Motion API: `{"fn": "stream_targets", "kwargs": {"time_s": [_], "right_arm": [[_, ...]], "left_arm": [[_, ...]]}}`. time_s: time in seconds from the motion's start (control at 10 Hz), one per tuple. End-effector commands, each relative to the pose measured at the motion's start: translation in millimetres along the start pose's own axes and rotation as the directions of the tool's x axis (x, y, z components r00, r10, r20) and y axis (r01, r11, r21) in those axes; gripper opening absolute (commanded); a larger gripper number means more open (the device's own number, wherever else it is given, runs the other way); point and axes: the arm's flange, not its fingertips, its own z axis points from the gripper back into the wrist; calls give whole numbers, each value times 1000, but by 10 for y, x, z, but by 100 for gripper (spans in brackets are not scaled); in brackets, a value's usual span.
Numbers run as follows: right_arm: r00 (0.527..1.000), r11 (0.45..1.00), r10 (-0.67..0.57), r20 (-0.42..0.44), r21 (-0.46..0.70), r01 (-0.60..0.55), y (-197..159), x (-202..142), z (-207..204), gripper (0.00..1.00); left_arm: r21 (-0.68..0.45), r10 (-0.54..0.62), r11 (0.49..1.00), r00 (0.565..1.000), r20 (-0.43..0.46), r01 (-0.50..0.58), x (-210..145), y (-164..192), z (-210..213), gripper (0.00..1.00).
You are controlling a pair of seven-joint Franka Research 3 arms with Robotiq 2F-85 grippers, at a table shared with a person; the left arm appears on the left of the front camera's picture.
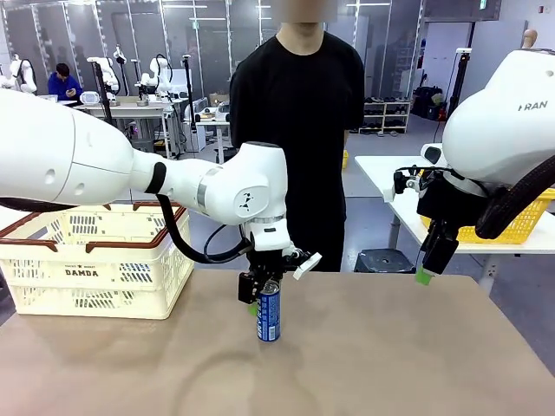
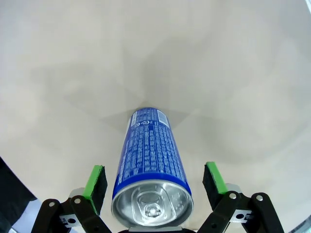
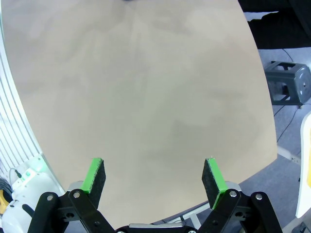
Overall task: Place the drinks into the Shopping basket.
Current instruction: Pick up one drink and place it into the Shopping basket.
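Front view shows the left claw (image 1: 260,295) lowered over a blue can (image 1: 269,315) that stands upright on the counter (image 1: 390,355), near its middle. The Shopping basket (image 1: 95,260) sits on the counter's left part, well apart from the can, with "DAMDA" on its side. A person in a black shirt (image 1: 299,113) stands at the far side, behind the can.

In the left wrist view the left claw (image 2: 155,183) is spread wide, its green pads (image 2: 95,183) flanking the can's (image 2: 150,160) silver top, a gap on each side, neither pad touching it.

The right claw (image 1: 431,260) hangs above the counter's right edge, and in the right wrist view the right claw (image 3: 154,178) is wide apart with nothing between its pads, bare counter (image 3: 146,97) beneath.
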Motion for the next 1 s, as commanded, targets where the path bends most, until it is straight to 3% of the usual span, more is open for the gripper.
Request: {"fn": "stream_targets", "kwargs": {"time_s": [0.0,0.3,0.4,0.5,0.6,0.7,0.8,0.9], "right_arm": [[1000,1000,0,1,-1,0,4,-6,5,100],[1000,1000,0,1,-1,0,4,-6,5,100],[1000,1000,0,1,-1,0,4,-6,5,100],[1000,1000,0,1,-1,0,4,-6,5,100],[1000,1000,0,1,-1,0,4,-6,5,100],[1000,1000,0,1,-1,0,4,-6,5,100],[1000,1000,0,1,-1,0,4,-6,5,100],[1000,1000,0,1,-1,0,4,-6,5,100]], "left_arm": [[-22,21,1000,1000,2,-21,44,11,-16,100],[3,13,1000,1000,12,-13,46,-6,-66,100],[17,22,1000,1000,8,-22,40,-7,-63,81],[17,25,1000,999,21,-25,36,-16,-51,81],[22,23,999,999,24,-23,37,-23,-37,62],[15,29,999,999,21,-30,32,-27,-32,77],[6,34,999,999,29,-34,27,-35,-29,42],[5,33,999,999,29,-33,32,-43,-14,57]]}}
